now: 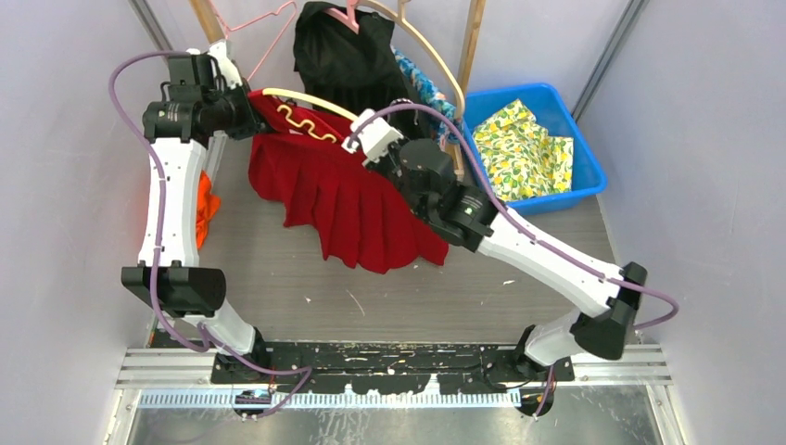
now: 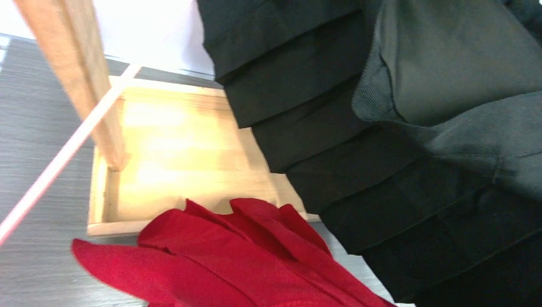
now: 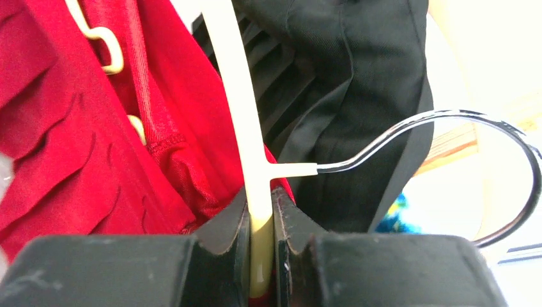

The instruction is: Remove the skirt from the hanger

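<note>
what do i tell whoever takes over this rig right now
Right gripper: shut on the bar of a cream hanger.
Left gripper: shut at the left end of the red skirt; whether it pinches cloth is unclear.
The skirt hangs from the hanger, between the two arms.
Done: hanger gripped.
To do: pull the skirt off the hanger.

Two robot arms, a left one [image 1: 171, 185] and a right one [image 1: 547, 260]. Two pleated skirts: one red skirt [image 1: 343, 199] and one black skirt [image 1: 343, 56]. Two cream hangers [image 3: 238, 96] and two pink hangers [image 1: 272, 44]. One blue bin [image 1: 593, 176] holding one floral cloth [image 1: 524, 148]. One orange cloth [image 1: 206, 206]. One wooden tray [image 2: 166, 153].
</note>
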### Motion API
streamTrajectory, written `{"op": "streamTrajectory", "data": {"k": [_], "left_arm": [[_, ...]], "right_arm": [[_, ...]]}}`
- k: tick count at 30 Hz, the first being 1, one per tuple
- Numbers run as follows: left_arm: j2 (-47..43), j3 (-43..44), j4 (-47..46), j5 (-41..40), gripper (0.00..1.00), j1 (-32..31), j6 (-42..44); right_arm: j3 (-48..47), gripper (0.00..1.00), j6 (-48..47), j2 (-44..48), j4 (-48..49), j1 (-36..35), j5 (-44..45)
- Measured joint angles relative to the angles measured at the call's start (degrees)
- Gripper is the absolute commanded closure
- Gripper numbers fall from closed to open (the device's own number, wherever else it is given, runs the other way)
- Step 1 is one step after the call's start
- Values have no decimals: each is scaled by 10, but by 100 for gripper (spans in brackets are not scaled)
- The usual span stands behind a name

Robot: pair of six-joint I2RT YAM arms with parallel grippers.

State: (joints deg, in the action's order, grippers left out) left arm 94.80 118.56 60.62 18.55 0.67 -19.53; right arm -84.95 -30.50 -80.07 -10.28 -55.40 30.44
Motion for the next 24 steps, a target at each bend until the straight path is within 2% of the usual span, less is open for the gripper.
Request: {"op": "streamTrajectory", "data": {"k": [8,13,17,24], "left_arm": [[-46,-49,-38,-102,100,-15,4],[-98,-98,-54,-122,100,-38,18],[-107,-103,-57,-141,100,-43,36],[-97,-97,-55,-125,100,-50,42]], "right_arm": [[-136,99,-72,-138,33,34,74],[-182,99,-91,-162,35,52,89],[-168,99,-110,-150,52,53,83],[-49,99,-96,-68,66,58,43]]}}
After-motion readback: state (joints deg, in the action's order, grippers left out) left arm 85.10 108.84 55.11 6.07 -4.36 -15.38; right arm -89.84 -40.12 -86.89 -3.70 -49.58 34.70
